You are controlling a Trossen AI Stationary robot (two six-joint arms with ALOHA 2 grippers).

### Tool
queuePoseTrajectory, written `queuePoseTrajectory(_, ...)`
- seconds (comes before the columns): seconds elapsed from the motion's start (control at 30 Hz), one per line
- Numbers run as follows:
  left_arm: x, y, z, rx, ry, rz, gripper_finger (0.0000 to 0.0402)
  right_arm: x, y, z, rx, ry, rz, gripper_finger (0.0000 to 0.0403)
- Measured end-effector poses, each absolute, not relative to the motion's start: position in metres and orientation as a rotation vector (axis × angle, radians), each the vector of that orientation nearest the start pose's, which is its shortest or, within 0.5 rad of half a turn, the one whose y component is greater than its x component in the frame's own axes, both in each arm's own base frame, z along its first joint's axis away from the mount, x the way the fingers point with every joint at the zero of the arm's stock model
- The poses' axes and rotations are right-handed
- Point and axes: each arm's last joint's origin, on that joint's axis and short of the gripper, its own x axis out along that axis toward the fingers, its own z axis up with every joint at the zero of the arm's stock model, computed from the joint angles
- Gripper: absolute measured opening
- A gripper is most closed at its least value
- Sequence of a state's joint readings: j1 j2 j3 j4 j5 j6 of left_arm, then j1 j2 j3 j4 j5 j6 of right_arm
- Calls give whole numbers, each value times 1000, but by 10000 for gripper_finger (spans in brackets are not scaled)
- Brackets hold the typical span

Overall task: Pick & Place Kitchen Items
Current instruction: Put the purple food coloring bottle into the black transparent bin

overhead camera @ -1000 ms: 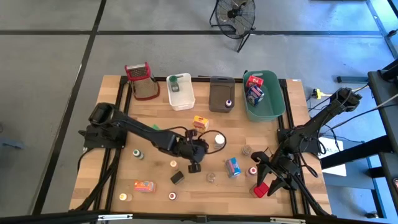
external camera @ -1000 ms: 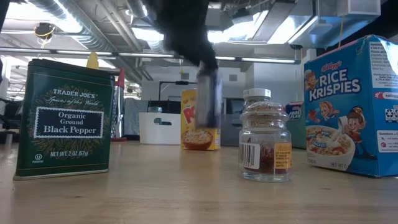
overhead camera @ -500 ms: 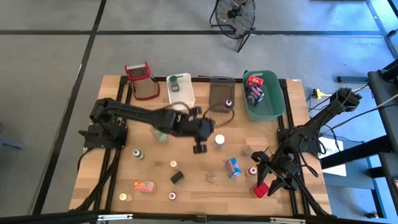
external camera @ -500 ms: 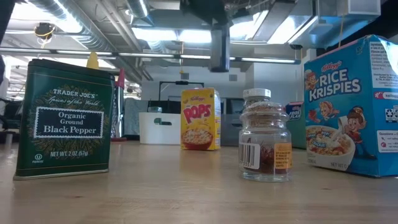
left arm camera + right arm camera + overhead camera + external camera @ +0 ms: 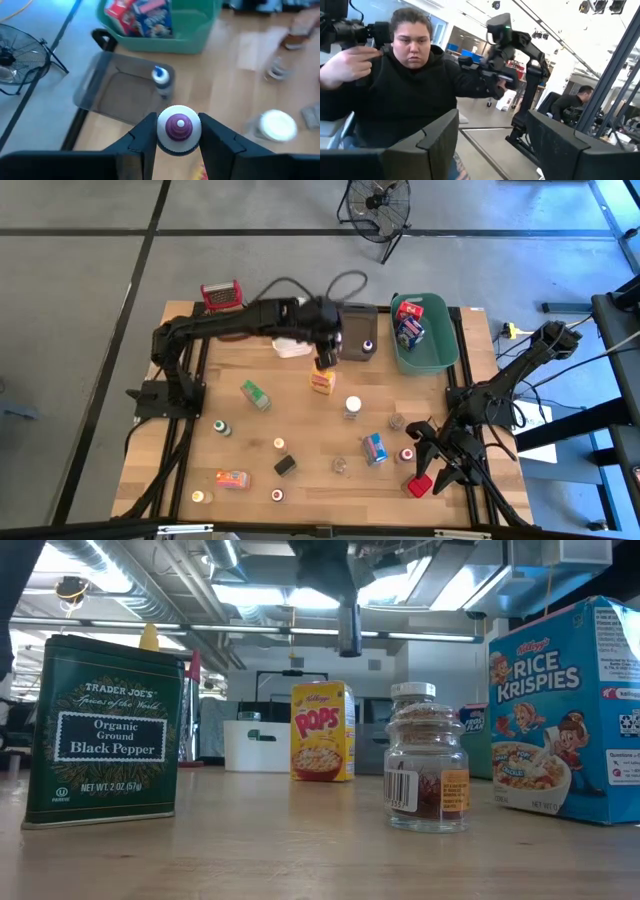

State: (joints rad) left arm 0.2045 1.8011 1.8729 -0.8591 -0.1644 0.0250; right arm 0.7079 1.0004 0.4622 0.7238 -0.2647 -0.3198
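The left gripper (image 5: 326, 357) has moved up toward the grey tub (image 5: 356, 332), pinching a purple-capped bottle (image 5: 179, 129); the right gripper (image 5: 437, 463) is waiting lower right, fingers spread.

In the low view, the dark green tin (image 5: 103, 730) on the left reads "Trader Joe's, Spices of the World, Organic Ground Black Pepper, NET WT. 2 OZ (57g)". The yellow box (image 5: 323, 731) farther back reads "Kellogg's Pops". The blue box (image 5: 567, 708) on the right reads "Kellogg's Rice Krispies".
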Motion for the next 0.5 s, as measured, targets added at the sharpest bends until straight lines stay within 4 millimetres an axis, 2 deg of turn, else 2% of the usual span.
queuePoseTrajectory(0.17, 380, 115, 370, -17, 735, 344, 116, 159, 141, 269, -318, -367, 902, 234)
queuePoseTrajectory(0.3, 390, 137, 356, 17, 723, 339, 116, 164, 136, 268, -339, -358, 867, 234)
queuePoseTrajectory(0.5, 399, 185, 330, -38, 699, 324, 116, 171, 127, 266, -353, -321, 819, 234)
